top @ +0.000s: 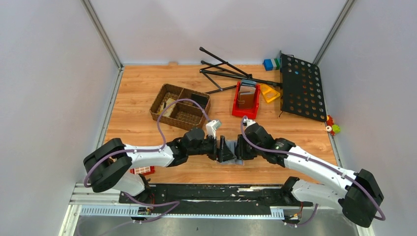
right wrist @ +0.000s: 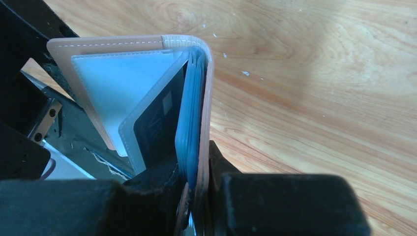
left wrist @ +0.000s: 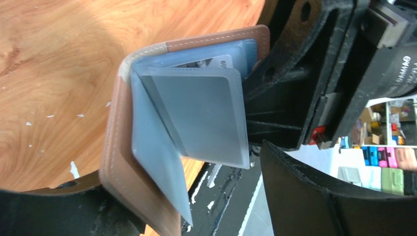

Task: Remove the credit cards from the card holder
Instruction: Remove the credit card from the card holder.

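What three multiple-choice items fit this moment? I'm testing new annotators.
1. Where is the card holder? A in the basket; B held between the two arms; C in the red bin.
2. What colour is the card showing in its sleeve? A black; B red; C green.
3. The right gripper is: A open; B out of view; C shut on the card holder.
B: it stands where the arms meet. A: black shows through the sleeve. C: its fingers pinch one cover.
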Controlling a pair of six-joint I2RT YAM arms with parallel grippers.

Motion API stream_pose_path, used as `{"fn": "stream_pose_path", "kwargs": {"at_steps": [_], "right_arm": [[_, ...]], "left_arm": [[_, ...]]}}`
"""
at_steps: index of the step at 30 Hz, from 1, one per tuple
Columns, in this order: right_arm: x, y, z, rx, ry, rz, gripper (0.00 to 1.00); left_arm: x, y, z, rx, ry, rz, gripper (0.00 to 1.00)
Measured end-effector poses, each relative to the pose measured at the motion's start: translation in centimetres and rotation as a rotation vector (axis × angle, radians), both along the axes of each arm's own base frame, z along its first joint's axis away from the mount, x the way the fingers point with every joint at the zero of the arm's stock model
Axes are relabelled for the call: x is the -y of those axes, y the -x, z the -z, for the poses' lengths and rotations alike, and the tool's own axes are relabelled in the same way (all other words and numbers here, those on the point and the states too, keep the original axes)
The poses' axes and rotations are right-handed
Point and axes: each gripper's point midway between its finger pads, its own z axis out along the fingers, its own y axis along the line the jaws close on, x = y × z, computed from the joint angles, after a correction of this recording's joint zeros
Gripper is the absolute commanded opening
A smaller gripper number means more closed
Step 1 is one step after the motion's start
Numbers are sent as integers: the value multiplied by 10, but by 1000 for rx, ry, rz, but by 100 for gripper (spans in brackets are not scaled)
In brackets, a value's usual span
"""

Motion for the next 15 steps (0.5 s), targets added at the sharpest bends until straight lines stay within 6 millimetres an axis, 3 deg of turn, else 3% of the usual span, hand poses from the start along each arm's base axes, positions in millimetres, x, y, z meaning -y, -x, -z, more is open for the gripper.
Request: {"fn": "stream_pose_path", "kwargs": {"at_steps": [6,9,12,15], "right_arm": [[9,-6,2,23,55,43,4],[15,-8,4,31,82,63,4],[20,-8,6,30,105,73,4],[25,-6,7,27,123,80,4]], "left_arm": [[-1,-6,8,0,-53,-27,56],[-1,-6,9,-2,-59,-34,58],[-2,-6,9,-4,-42,-36,72],[-5,-4,12,-25,-20,-37,70]]}}
